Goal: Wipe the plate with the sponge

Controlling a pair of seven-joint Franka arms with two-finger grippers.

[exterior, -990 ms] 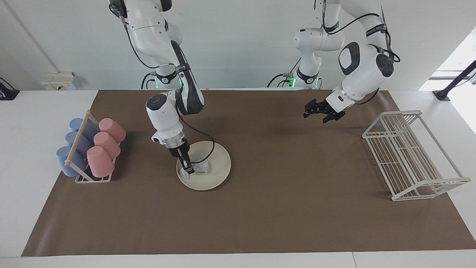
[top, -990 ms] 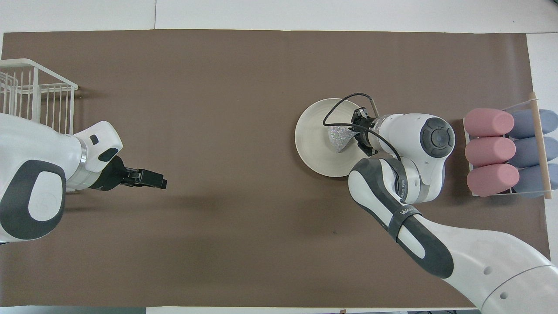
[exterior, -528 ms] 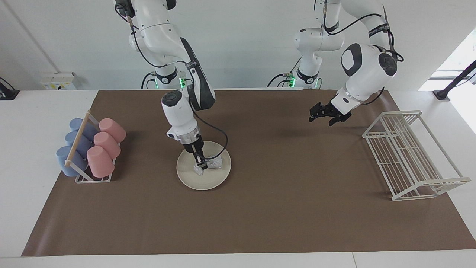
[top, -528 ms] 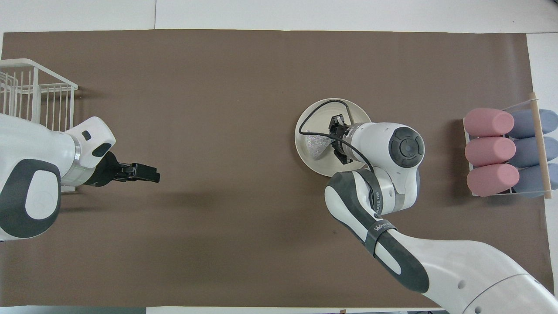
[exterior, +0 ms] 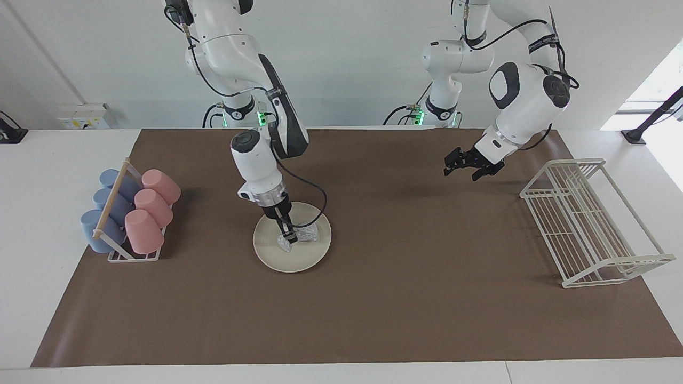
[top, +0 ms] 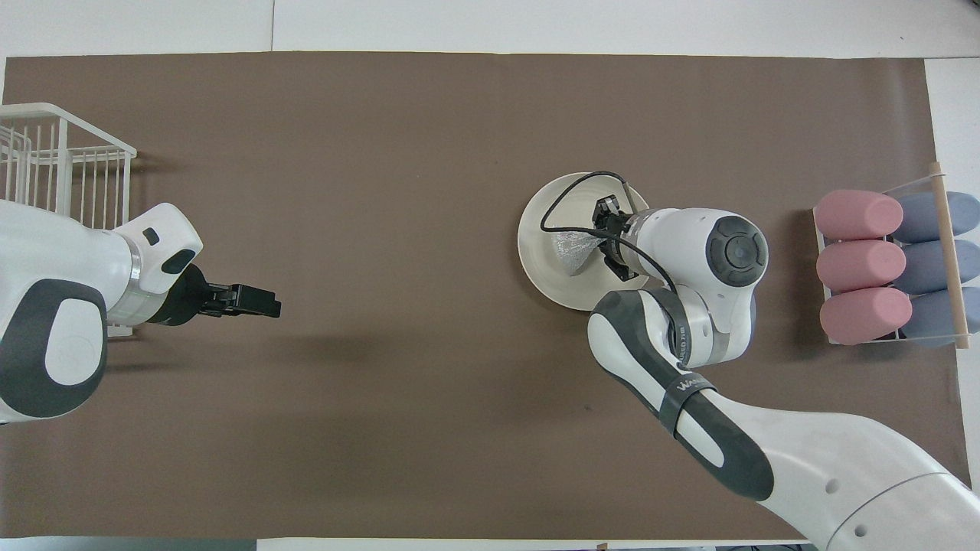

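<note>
Two arms: right one working, left one waiting.
left gripper (exterior: 470,169): jaws wide, empty, hanging over bare tabletop (exterior: 405,298) near the wire rack (exterior: 589,221); drifted slightly toward the rack over the last second.
right gripper (exterior: 286,238): jaws clamped on the sponge (exterior: 300,235), pressing it on the plate (exterior: 292,261).
plate: flat on the tabletop, toward the right arm's end, beside the cup rack (exterior: 128,213).
change: sponge swept from the plate's cup-rack edge to its middle.
meaning: wipe underway; my read, more passes needed.

Sponge (exterior: 300,235) farther across plate (exterior: 315,255)
</note>
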